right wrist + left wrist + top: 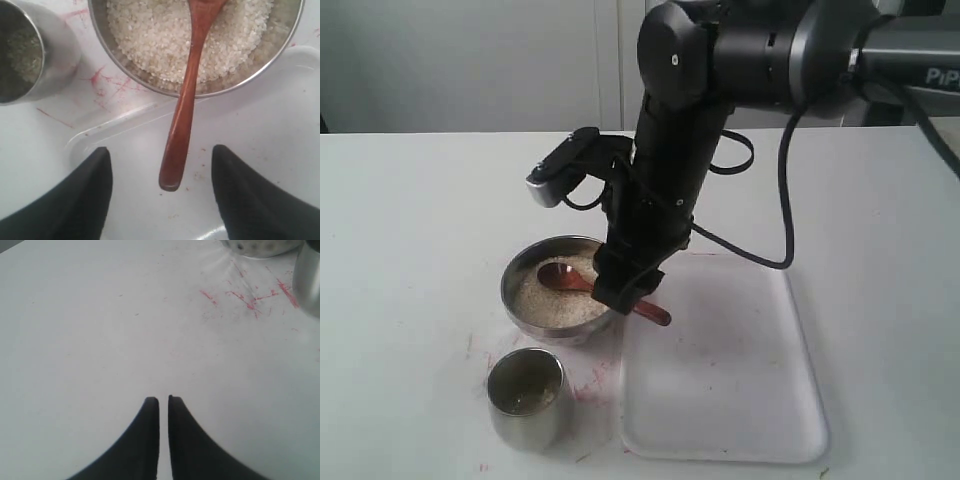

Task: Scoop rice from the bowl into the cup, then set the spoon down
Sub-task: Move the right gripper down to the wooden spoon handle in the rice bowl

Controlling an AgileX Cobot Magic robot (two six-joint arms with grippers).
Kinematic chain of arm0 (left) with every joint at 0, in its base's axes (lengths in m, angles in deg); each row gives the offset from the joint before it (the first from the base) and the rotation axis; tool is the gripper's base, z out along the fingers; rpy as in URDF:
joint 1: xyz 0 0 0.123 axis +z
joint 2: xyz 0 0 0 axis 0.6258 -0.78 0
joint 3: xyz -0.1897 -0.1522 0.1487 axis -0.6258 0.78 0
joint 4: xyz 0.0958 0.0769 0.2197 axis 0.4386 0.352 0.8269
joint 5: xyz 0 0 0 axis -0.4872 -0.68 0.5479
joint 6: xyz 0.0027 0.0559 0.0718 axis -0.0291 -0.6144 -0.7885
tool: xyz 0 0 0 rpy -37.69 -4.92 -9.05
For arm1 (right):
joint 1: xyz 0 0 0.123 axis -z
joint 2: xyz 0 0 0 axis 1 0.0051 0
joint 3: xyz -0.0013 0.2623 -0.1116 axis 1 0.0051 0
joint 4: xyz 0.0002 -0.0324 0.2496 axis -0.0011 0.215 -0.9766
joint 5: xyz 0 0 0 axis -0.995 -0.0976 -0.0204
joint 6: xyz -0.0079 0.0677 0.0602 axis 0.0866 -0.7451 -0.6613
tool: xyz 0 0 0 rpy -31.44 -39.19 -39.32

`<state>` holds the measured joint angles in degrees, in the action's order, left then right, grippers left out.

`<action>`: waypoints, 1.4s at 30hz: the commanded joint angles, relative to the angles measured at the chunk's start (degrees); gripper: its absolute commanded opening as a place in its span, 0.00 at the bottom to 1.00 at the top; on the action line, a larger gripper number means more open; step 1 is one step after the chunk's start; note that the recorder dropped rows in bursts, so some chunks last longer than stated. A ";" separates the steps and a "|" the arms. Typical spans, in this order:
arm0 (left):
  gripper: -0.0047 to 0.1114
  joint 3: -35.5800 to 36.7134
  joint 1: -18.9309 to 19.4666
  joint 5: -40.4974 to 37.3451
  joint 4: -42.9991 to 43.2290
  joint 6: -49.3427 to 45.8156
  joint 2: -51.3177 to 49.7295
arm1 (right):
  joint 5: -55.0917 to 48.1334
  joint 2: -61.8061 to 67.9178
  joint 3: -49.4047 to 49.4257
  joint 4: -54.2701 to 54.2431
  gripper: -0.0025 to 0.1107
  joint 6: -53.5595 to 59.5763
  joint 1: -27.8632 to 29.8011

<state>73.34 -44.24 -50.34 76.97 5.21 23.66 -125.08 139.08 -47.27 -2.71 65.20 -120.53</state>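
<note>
The steel bowl [525, 300] [125, 65] holds a heap of rice [555, 298] [150, 35]. The wooden spoon [575, 280] [182, 115] lies with its scoop in the rice and its handle resting over the bowl's rim, sticking out above the tray. My right gripper [632, 296] [161, 150] hangs open over the handle's end, a finger on either side and neither touching it. The steel cup [525, 397] [30, 55] stands in front of the bowl with some rice inside. My left gripper [163, 399] is nearly shut and empty over bare table.
A clear plastic tray [740, 400] [250, 130] lies to the right of the bowl and cup. Red marks [585, 380] [250, 297] stain the white table between bowl and cup. The right arm [680, 150] towers over the bowl's back right.
</note>
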 commanded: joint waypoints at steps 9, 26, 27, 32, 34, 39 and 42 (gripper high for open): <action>0.16 0.52 -0.42 -2.79 -0.32 0.33 0.00 | 0.81 4.94 -0.36 2.10 0.52 -1.23 -0.05; 0.16 0.52 -0.42 -2.79 -0.32 0.33 0.00 | 2.63 7.32 -0.36 2.13 0.31 -3.20 -0.05; 0.16 0.52 -0.42 -2.79 -0.32 0.33 0.00 | 2.63 7.32 -0.36 2.13 0.30 -3.20 -0.05; 0.16 0.52 -0.42 -2.79 -0.32 0.33 0.00 | 2.63 7.32 -0.36 2.13 0.28 -3.40 -0.05; 0.16 0.52 -0.42 -2.79 -0.32 0.33 0.00 | 2.63 7.32 -0.36 2.13 0.28 -3.96 -0.05; 0.16 0.52 -0.42 -2.79 -0.32 0.33 0.00 | 2.07 7.32 -0.36 2.13 0.20 -4.18 -0.05; 0.16 0.52 -0.42 -2.79 -0.32 0.33 0.00 | 2.14 7.32 -0.36 2.13 0.14 -4.18 -0.05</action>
<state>73.34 -44.24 -50.34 76.97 5.21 23.66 -122.65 146.51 -47.27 -0.88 61.31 -120.53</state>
